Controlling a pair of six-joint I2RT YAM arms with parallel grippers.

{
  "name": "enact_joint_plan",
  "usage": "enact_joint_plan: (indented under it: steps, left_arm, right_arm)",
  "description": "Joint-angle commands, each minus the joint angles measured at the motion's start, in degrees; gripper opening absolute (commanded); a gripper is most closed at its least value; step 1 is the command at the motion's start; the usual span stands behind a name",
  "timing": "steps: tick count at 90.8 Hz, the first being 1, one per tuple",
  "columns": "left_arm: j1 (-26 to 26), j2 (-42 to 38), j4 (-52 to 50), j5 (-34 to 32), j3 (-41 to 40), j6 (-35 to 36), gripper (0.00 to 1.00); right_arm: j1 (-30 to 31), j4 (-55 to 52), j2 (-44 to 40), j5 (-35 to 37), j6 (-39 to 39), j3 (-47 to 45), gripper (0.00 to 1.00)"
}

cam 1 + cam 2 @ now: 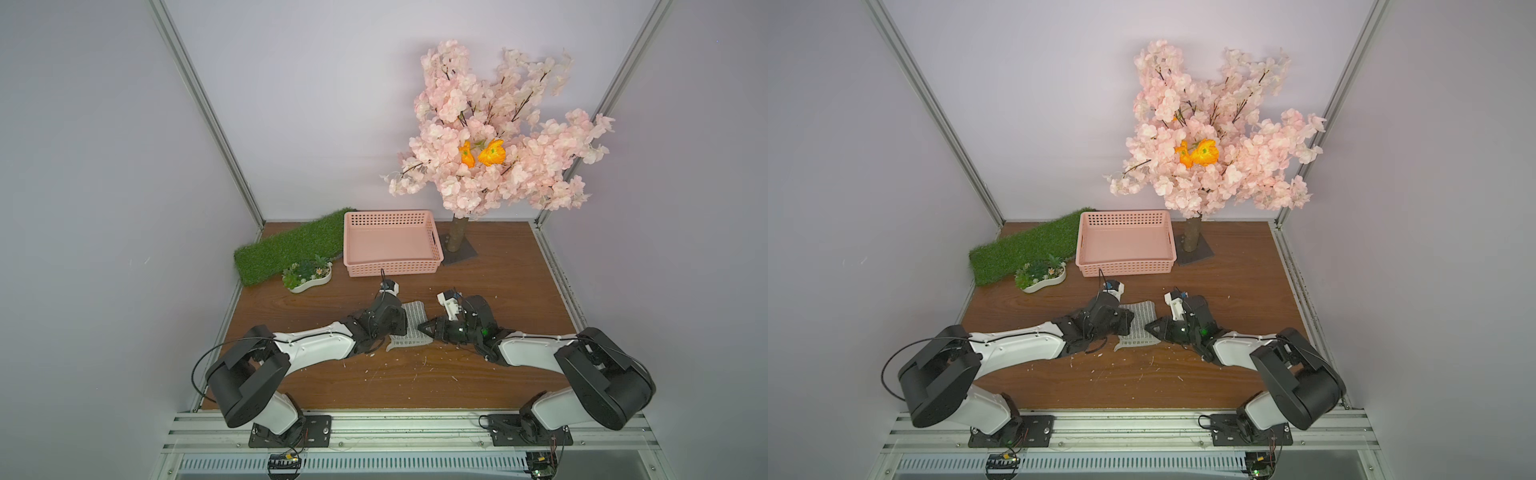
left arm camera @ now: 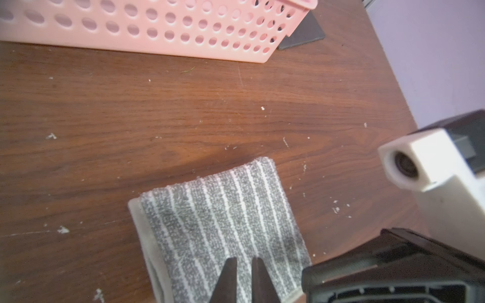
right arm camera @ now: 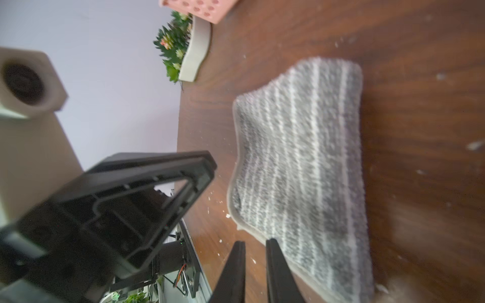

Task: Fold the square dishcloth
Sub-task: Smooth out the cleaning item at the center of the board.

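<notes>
Lilac walls enclose a brown wooden desk (image 1: pixel 478 374) flecked with white crumbs. The folded cloth (image 1: pixel 413 318) lies mid-desk between my two arms, in front of the pink basket (image 1: pixel 390 266). Both top views show a blossom tree (image 1: pixel 490 137) and a grass mat (image 1: pixel 282 249); my wrist views do not. My left end effector (image 2: pixel 244 262), narrowly parted and empty, hovers over the cloth's striped face. My right end effector (image 3: pixel 256 244), also narrow and empty, is just beside the hem.
</notes>
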Motion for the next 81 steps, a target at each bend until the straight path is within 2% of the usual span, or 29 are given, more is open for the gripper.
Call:
enact_joint_plan:
  steps: [1,32,57,81]
  left_arm:
    - [0.3,-1.1,0.7,2.8,-2.6,-2.4,0.15]
    - [0.3,0.0,8.0,9.7,-10.5,-7.1,0.13]
    - [0.4,1.6,5.1,6.0,-10.6,-6.0,0.12]
    - [0.5,2.8,4.4,5.2,-10.4,-5.8,0.12]
  right_arm:
    - [0.2,-2.7,-1.0,2.0,-1.7,2.3,0.18]
    - [0.7,11.4,11.9,-1.8,1.5,8.5,0.16]
    - [-0.2,14.1,21.1,-1.4,0.6,12.7,0.16]
    - [-2.6,23.4,29.1,-3.8,4.1,14.1,0.14]
